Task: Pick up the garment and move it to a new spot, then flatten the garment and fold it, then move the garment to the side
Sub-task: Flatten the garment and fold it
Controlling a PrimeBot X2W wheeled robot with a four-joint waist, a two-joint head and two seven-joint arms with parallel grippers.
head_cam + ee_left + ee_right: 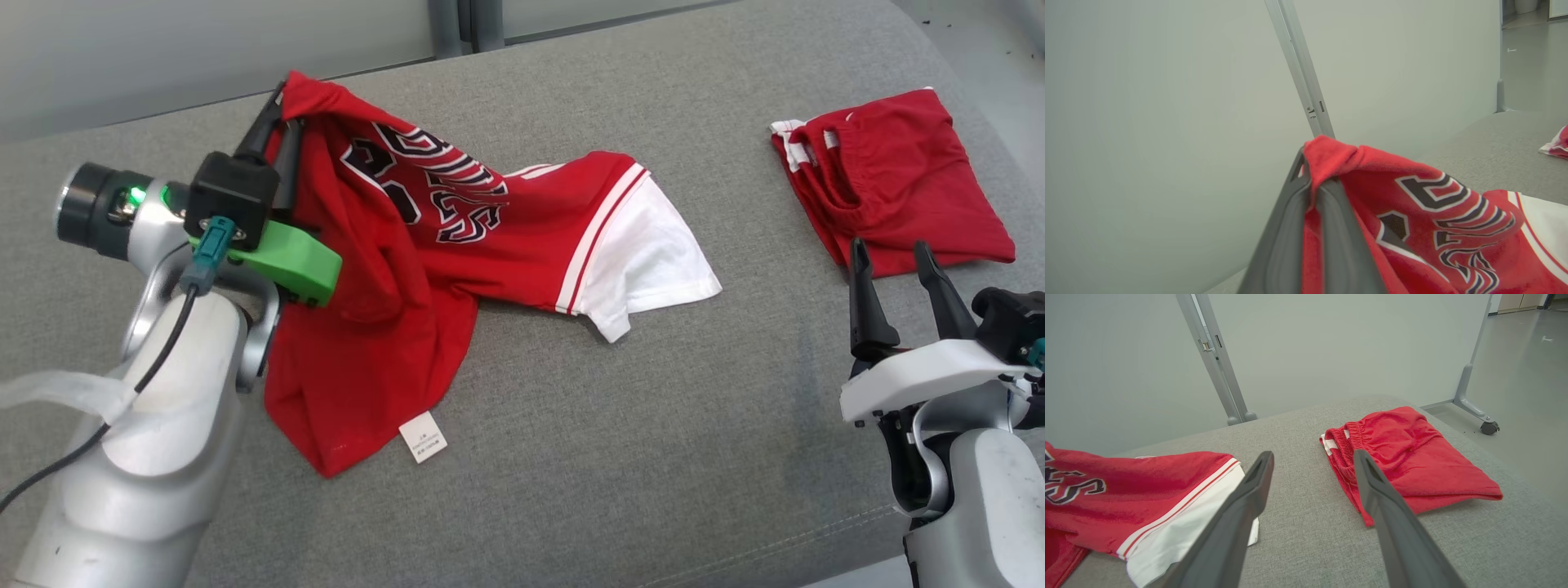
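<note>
The garment [457, 237] is a red jersey with black-and-white lettering and a white sleeve, lying crumpled on the grey cushion. My left gripper [282, 114] is shut on its upper left corner and holds that corner lifted; in the left wrist view the red cloth [1331, 159] bunches over the closed fingertips. The rest of the jersey trails down to the right, and a white label shows at its lower hem. My right gripper [890, 253] stands open at the lower right with nothing between its fingers, just below the folded red shorts. The white sleeve [1180, 526] lies to its left.
Folded red shorts [890, 180] lie at the right of the cushion [571, 457], also seen as red shorts [1404, 461] in the right wrist view. A pale partition with a metal post [1216, 363] stands behind. A caster foot [1488, 426] rests on the floor at right.
</note>
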